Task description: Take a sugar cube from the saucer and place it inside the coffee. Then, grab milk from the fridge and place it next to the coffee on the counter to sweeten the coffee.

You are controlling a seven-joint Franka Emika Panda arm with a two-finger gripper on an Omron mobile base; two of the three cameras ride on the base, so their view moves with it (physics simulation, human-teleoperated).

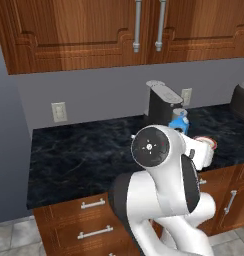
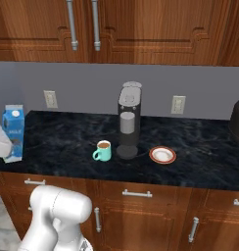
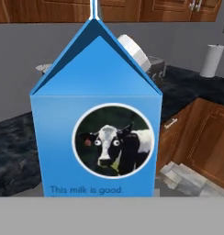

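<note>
milk (image 3: 96,133): I see it upright, right in front of the jaws.
jaws: grip unclear to me.
coffee (image 2: 104,151): on counter (image 2: 62,142), well apart.

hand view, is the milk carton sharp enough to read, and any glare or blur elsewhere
Hand view: the milk carton is close, evenly lit, its print readable, the background soft. Right base view: the counter looks matte with no glare, and the coffee machine casts a soft shadow.

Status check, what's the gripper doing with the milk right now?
Gripper close to milk, carton upright at counter's left end. Coffee beside the coffee machine, saucer on its other side. Nothing between milk and coffee.
</note>
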